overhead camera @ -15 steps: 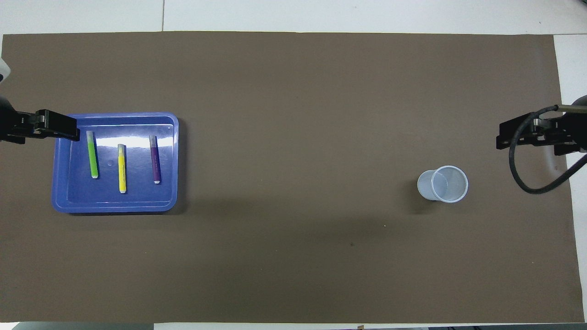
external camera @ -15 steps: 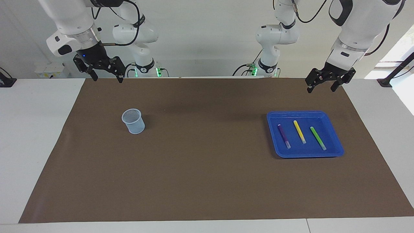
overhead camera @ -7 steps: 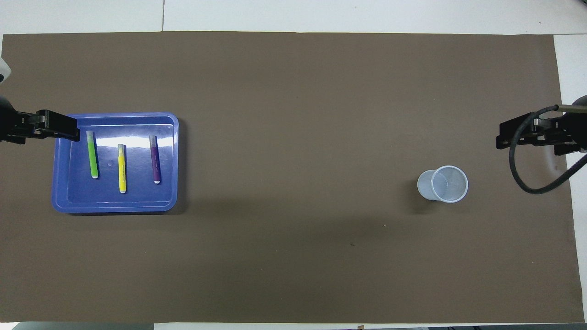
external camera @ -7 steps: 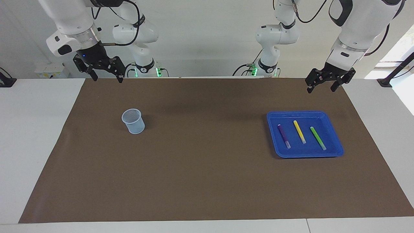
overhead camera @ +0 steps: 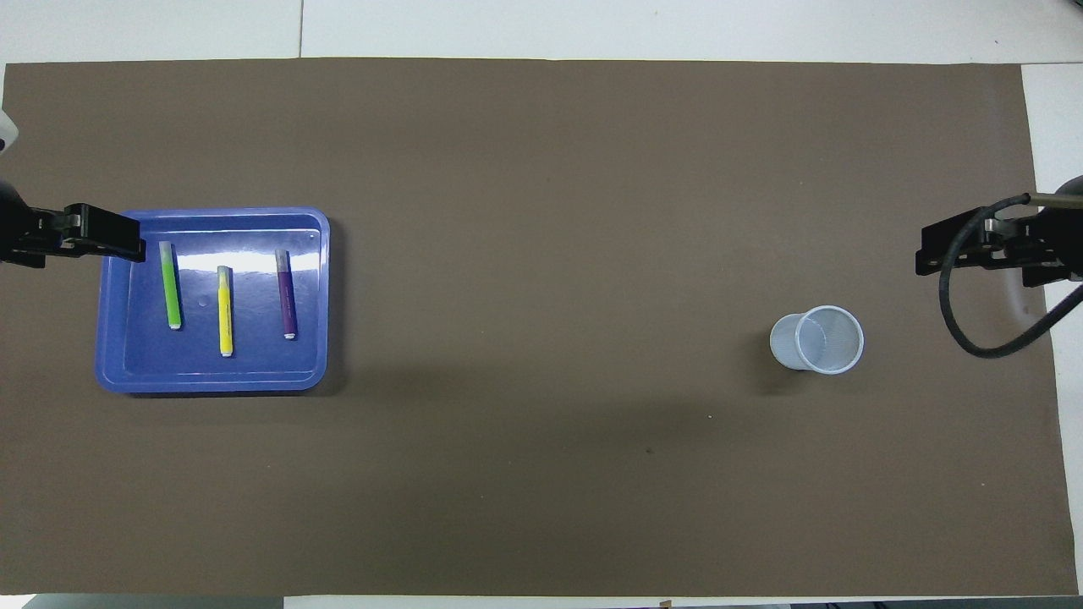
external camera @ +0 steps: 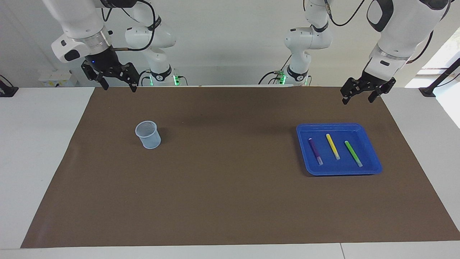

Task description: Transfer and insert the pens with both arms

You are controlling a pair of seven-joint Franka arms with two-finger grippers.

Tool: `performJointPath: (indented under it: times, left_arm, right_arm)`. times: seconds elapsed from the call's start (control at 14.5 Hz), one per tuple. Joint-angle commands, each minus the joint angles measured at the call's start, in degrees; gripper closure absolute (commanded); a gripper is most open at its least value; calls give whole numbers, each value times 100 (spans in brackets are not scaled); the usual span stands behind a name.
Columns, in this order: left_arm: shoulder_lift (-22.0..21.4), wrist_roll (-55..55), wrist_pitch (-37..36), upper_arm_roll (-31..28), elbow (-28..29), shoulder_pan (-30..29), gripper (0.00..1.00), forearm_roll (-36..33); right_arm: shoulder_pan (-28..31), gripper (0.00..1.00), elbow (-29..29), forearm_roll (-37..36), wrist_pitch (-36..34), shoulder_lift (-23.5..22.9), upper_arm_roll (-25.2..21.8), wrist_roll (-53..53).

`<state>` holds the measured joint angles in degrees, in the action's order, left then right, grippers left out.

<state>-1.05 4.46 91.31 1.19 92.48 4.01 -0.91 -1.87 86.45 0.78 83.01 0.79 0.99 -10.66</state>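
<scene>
Since a second ago only the left arm's wrist has tilted slightly; the pens have not stirred. The purple pen (external camera: pixel 315 151), yellow pen (external camera: pixel 332 146) and green pen (external camera: pixel 353 153) lie side by side, apart, in the blue tray (external camera: pixel 373 167) toward the left arm's end of the desk (external camera: pixel 230 201), well apart from the pale mesh cup (external camera: pixel 148 134). The left pincer (external camera: pixel 357 97) hangs over the mat's edge just short of the tray, jaws wide and empty; the right pincer (external camera: pixel 117 85) waits likewise open above its own corner. The slim, round pens could roll or slip from a shallow pinch, and the light cup may tip at insertion. The overhead view places the left pincer at the tray's rim; only the facing view shows it raised clear.
</scene>
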Motion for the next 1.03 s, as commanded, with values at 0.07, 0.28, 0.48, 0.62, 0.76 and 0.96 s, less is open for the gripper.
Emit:
performJointPath:
  times: [0.07, 0.28, 0.48, 0.62, 0.76, 0.96]
  left_arm:
    - [-334, -7, 132, 39, 506, -49, 0, -85]
    - [-527, -33, 456, 39, 963, -163, 0, -85]
    - [-843, -94, 1062, 39, 1700, -347, 0, -85]
    - [-766, -103, 1414, 48, 1983, -619, 0, -85]
    - [-546, -243, 1801, 40, 2255, -725, 0, -85]
    - [129, -437, 2336, 48, 2274, -884, 0, -85]
  right_arm:
    - [46, 0, -84, 89, -110, -26, 24, 134]
    - [46, 0, -84, 89, -110, -26, 24, 134]
    - [46, 0, -84, 89, -110, -26, 24, 134]
    - [46, 0, -84, 89, -110, -26, 24, 134]
    - [46, 0, -84, 89, -119, -26, 24, 134]
    - [46, 0, -84, 89, -110, -26, 24, 134]
